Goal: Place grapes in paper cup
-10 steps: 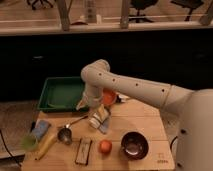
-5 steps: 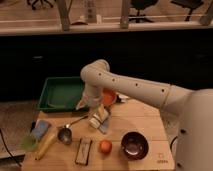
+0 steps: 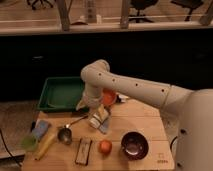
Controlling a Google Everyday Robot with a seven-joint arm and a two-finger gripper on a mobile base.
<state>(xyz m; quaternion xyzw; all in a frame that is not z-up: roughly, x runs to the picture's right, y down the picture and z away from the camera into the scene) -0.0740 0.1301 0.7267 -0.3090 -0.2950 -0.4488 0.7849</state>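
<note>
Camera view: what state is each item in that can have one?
end effector: well above the table, right of the green tray's front corner.
green tray: flat, at back left.
metal cup: upright, handle pointing back right.
dark bowl: upright, mouth up.
orange fruit: loose, left of the dark bowl.
grapes: not made out.

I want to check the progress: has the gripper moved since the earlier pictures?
No. The gripper stays in the same place, just right of the green tray and higher in the view than the orange fruit.
</note>
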